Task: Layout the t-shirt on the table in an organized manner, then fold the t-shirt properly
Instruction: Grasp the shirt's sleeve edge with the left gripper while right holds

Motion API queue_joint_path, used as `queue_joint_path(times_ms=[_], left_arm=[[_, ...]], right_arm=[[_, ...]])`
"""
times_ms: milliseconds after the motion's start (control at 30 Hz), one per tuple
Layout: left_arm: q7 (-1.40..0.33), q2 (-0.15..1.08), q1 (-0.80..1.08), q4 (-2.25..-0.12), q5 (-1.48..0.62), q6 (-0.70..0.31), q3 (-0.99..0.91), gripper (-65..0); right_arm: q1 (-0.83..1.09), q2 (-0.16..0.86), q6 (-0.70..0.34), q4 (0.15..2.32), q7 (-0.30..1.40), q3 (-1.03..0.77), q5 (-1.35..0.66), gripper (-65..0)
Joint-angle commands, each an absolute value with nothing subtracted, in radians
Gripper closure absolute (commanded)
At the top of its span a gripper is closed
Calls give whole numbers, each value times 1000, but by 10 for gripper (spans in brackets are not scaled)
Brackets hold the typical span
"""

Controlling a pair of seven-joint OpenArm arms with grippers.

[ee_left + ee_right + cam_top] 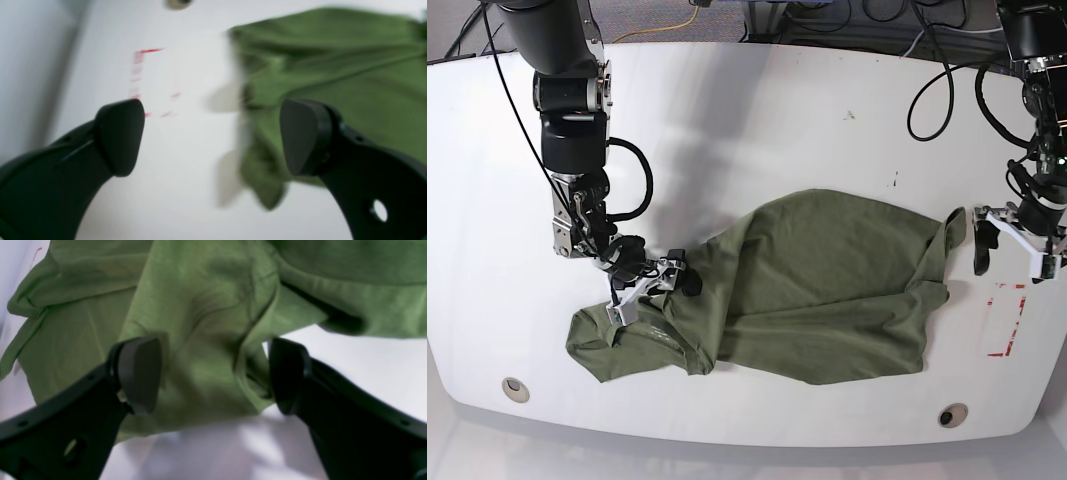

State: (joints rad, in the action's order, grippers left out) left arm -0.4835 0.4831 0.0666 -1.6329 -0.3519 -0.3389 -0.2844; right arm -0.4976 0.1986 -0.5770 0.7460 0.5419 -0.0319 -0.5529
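- In the base view, nearest the camera, the table (757,430) shows its curved white front edge, with one grommet hole (515,388) at about 8 o'clock and a second grommet hole (952,414) at about 5 o'clock
- Just beyond that edge the t-shirt (827,290) lies rumpled across the middle of the table, olive green, its body spread toward 3 o'clock and a bunched, creased part trailing toward 8 o'clock
- The right gripper (649,283) sits at the 9 o'clock end of the cloth, down on the bunched part; in its wrist view the right gripper (213,373) has its jaws apart with a ridge of green fabric lying between them, and neither pad is seen pressed onto the cloth
- The left gripper (1012,245) hangs at 3 o'clock, just beside the shirt's raised edge; in its wrist view the left gripper (210,136) has its jaws wide apart, with bare table and the shirt's edge between them and nothing held
- The red dashed rectangle (1009,320) is marked on the table at about 4 o'clock, just beside the shirt's edge and nearer the camera than the left gripper
- Farther back the white tabletop runs to its rear edge at 12 o'clock, with black cables (937,85) looping near the left arm
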Motion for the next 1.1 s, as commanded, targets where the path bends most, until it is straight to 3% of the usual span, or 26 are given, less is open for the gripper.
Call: queue_joint_path(times_ms=[0,133,400,800,967,1067], left_arm=[[-456,495,31,-1647,-346,-349,-265,-622],[-456,493,24,-1623,-338,-349,-223,-622],[-456,483,21,-1615,-337,-349,-214,-622],[-456,466,21,-1615,-334,-349,-214,-622],[-456,466,21,-1613,-334,-349,-214,-622],[-456,466,22,-1615,-334,-349,-214,-622]], right_arm=[[-519,203,-582,759,544,-33,-553,-474],[-519,202,-582,759,544,-33,-553,-442],[-519,199,-582,759,544,-33,-553,-192],[-519,206,-578,783,624,-39,-559,-3],[-484,225,-562,921,707,-48,-559,0],[-461,229,-501,1015,759,-74,-556,0]])
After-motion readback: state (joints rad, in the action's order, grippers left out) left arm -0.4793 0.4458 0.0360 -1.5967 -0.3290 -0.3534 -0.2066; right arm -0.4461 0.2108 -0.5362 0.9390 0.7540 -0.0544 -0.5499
